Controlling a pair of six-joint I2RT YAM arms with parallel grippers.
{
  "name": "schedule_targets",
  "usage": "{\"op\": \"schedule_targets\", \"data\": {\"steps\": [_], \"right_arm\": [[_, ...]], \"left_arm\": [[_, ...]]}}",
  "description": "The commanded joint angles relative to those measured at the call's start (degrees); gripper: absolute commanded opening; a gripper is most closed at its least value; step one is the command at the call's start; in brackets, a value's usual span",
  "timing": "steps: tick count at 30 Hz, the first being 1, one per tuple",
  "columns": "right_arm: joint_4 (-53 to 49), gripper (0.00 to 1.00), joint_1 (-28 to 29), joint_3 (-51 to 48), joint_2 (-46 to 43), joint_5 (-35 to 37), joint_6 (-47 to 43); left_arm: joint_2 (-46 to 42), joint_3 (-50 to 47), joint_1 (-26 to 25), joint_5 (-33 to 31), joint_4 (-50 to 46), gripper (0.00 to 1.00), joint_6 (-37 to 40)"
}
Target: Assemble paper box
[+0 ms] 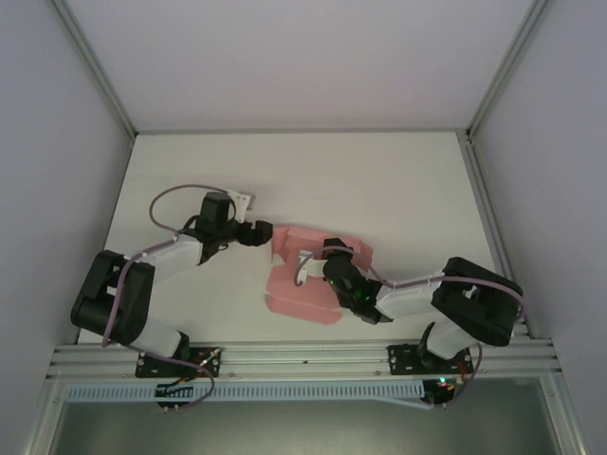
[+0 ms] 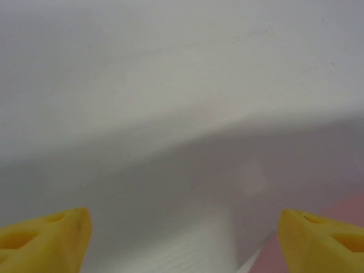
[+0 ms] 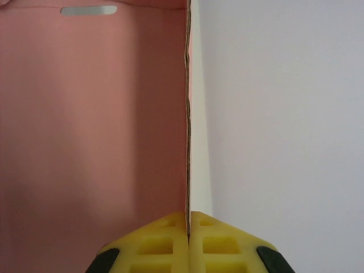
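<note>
The pink paper box (image 1: 302, 289) lies partly folded in the middle of the white table, flaps raised. My right gripper (image 1: 313, 268) sits over its middle, and in the right wrist view its yellow fingers (image 3: 153, 244) are shut on the thin edge of a pink wall (image 3: 91, 125) with a narrow slot near the top. My left gripper (image 1: 270, 237) is at the box's left far corner; its yellow fingertips (image 2: 45, 239) stand wide apart with nothing between them, and a sliver of pink card (image 2: 335, 227) shows at the lower right.
White enclosure walls (image 1: 57, 142) stand on both sides, with aluminium posts (image 1: 95, 66) at the corners and a rail (image 1: 303, 358) along the near edge. Bare table (image 1: 303, 180) extends behind the box.
</note>
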Motion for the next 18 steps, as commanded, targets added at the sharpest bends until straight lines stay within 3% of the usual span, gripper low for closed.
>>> {"op": "schedule_targets", "data": {"steps": [1,9,18], "right_arm": [[-2.85,0.0,0.49,0.29,-1.34,1.1,1.55],[-4.25,0.0,0.48,0.47,-1.92,1.32,3.59],[-5.2,0.0,0.49,0.18,-4.08,0.54,5.51]], "left_arm": [[1.17,0.67,-2.35,4.85,0.0,0.78,4.01],[0.67,-0.44,-10.14,7.2,1.46,0.6,7.57],[2.97,-0.04,-11.87,3.33,5.21,0.57,3.05]]}}
